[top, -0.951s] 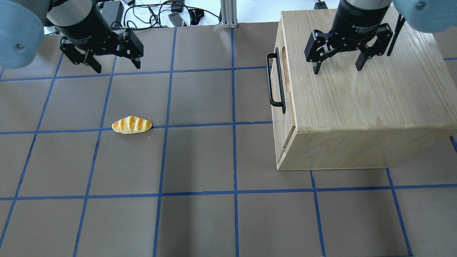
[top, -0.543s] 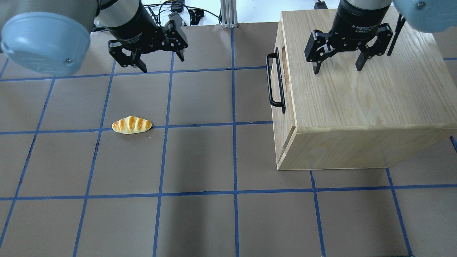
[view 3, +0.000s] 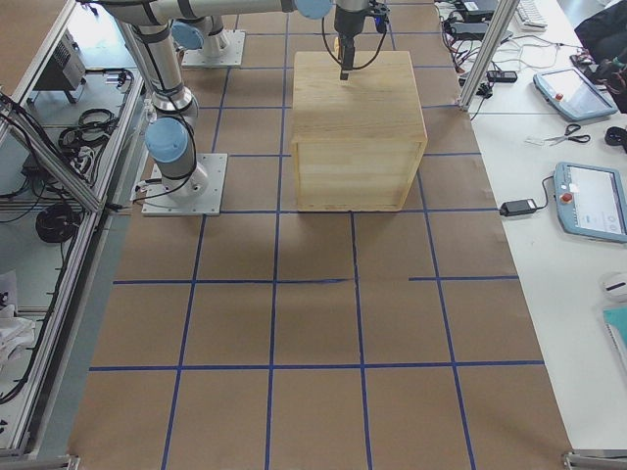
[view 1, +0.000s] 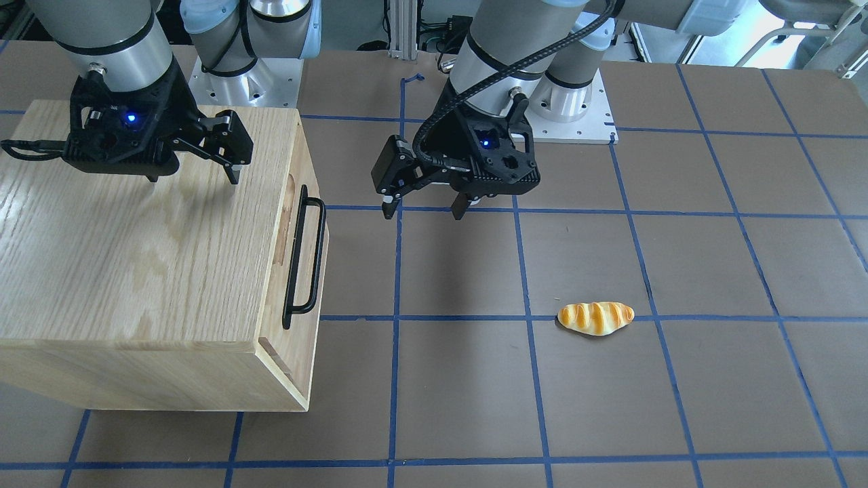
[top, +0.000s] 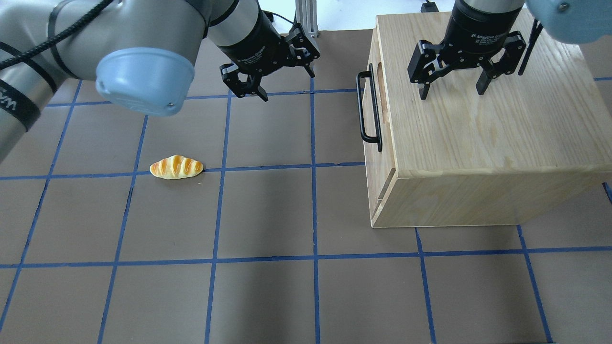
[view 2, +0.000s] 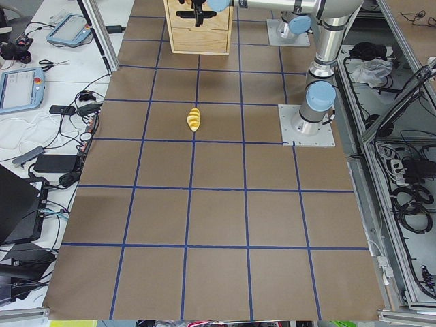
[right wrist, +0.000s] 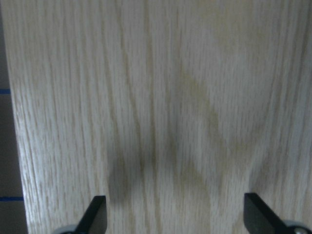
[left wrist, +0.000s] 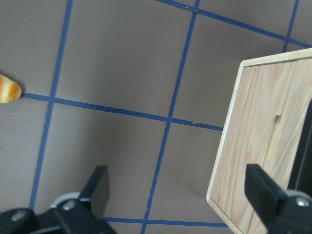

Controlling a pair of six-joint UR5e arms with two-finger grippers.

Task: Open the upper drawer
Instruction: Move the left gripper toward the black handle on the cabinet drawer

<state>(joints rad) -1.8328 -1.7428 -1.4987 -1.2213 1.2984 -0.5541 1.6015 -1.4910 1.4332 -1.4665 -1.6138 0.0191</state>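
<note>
On the right side of the table (top: 267,215) stood the wooden cabinet (top: 478,134), its upper drawer (view 1: 277,271) closed flush and its black handle (top: 370,112) facing left. Above the cabinet top hung the right gripper (top: 452,93), jaws wide and empty. Left of the handle, near it but apart, the left gripper (top: 287,86) hovered over the table, also wide and empty. A bread roll (top: 176,167) lay farther left.

Bare brown table (top: 267,134) lies under the left gripper (top: 287,86), whose jaws are spread, and runs unbroken to the black handle (top: 369,107) on its right. A bread roll (top: 176,167) sits well apart on its other side. The right gripper (top: 452,93) hovers over the wooden box (top: 478,138) top.
</note>
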